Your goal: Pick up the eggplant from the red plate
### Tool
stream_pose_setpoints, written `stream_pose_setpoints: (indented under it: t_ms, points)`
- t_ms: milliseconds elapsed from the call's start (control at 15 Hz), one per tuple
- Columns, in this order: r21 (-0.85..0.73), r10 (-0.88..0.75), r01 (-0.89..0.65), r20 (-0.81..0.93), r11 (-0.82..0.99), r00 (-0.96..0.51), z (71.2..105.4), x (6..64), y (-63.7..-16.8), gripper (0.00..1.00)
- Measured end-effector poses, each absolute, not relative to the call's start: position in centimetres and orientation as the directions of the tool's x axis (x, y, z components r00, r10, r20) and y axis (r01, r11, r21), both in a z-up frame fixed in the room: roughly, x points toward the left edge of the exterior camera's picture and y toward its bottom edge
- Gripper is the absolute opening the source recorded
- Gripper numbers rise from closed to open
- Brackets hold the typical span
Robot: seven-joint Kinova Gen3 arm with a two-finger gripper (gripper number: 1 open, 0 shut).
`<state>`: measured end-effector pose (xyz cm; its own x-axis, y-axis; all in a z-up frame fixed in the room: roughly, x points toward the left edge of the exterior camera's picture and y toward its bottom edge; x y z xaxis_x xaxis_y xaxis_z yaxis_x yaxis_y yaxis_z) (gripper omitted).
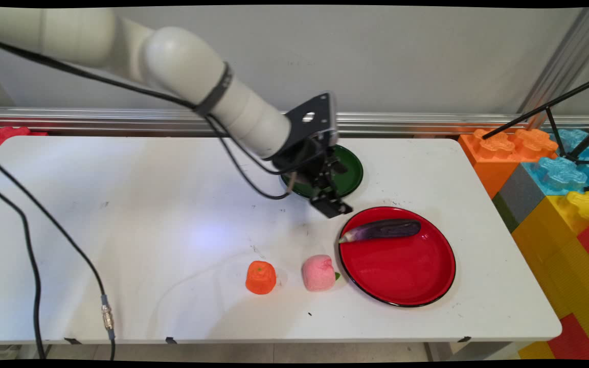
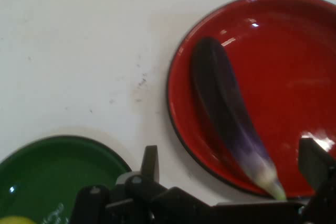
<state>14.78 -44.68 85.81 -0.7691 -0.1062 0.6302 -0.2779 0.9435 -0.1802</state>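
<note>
End effector [image 1: 331,203] spread wide, empty, above table [image 1: 120,214]; eggplant [image 1: 382,230] near, on red plate [image 1: 402,276].

Hovering with fingers spread: gripper [image 1: 331,204], just beside purple eggplant [image 1: 384,230] lying on red plate [image 1: 402,286].

Purple eggplant [image 2: 231,124] on red plate [image 2: 294,77], green plate [image 2: 52,171] beside, fingers [image 2: 150,162] wide apart above
</note>
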Motion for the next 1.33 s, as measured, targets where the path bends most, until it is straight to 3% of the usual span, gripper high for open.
stream_pose_setpoints:
  t_ms: [533,1333]
  points:
    - [-0.206,-0.133,-0.315,0.605,0.926,-0.785,85.2,9.6,-47.7,1.00]
    - [-0.133,-0.241,-0.376,0.566,0.917,-0.789,81.4,4.4,-49.8,1.00]
